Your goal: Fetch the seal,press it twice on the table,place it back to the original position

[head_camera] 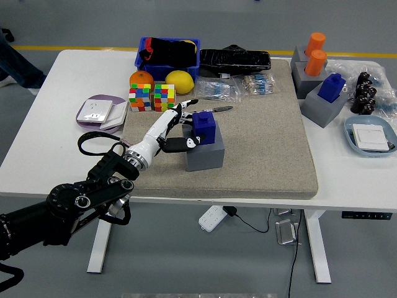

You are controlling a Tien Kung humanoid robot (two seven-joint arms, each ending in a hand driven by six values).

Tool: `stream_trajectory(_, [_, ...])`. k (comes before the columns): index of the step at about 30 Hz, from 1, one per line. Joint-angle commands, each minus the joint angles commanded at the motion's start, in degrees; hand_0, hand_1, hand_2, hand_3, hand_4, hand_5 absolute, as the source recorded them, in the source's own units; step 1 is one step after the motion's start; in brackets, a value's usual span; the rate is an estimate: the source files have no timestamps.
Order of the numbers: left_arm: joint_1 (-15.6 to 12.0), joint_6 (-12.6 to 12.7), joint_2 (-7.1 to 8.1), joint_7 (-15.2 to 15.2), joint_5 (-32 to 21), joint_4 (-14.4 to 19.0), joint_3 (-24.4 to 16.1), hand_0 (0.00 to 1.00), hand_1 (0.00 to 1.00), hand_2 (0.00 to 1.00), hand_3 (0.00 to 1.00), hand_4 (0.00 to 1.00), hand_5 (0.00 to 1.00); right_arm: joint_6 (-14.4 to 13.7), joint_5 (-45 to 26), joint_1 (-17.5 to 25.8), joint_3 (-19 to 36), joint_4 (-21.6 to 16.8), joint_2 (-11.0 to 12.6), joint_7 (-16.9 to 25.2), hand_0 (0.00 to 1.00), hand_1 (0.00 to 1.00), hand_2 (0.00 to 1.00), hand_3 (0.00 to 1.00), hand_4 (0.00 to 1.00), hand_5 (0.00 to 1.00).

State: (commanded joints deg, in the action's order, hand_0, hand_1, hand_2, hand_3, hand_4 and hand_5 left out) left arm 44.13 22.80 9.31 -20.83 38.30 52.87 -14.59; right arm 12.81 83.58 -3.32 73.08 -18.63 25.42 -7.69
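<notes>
Resting in its grey holder (204, 155) on the mat, the blue seal (204, 126) was flanked by the left hand (175, 127), fingers spread and not yet clamped. A shallow grip could have tipped holder and seal together.

L hand (175, 127) sat w/ fingers spread beside the blue block-shaped seal (203, 127), which stood on its grey square base (205, 154); not gripped.
</notes>
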Motion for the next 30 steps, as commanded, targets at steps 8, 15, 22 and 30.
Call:
stream_trajectory(8, [0.06, 0.04, 0.46, -0.20, 0.24, 1.25, -0.91, 0.873, 0.541, 0.440, 0.927, 0.627, 0.002, -0.02, 0.06, 0.14, 0.22, 0.04, 0.06, 0.01, 0.818, 0.728, 0.724, 0.682, 0.776, 0.580])
stream_trajectory(15, [0.34, 0.21, 1.20, -0.55, 0.82, 2.08, -3.06, 0.868, 0.537, 0.438, 0.927, 0.617, 0.002, 0.00, 0.01, 0.23, 0.34, 0.01, -0.05, 0.02, 0.818, 0.728, 0.724, 0.682, 0.776, 0.580])
stream_trajectory(22, [0.02, 0.63, 2.26, -1.29, 2.15, 2.63, -6.37, 0.864, 0.524, 0.429, 0.923, 0.605, 0.002, 0.00, 0.06, 0.33, 0.47, 0.03, -0.14, 0.02, 0.818, 0.728, 0.725, 0.681, 0.776, 0.580])
stream_trajectory(30, [-0.48, 1.74, 2.95, -3.12, 0.83, -0.94, -6.76, 0.864, 0.527, 0.428, 0.920, 0.605, 0.002, -0.03, 0.17, 0.39, 0.82, 0.00, -0.17, 0.04, 0.819, 0.728, 0.725, 0.682, 0.776, 0.581])
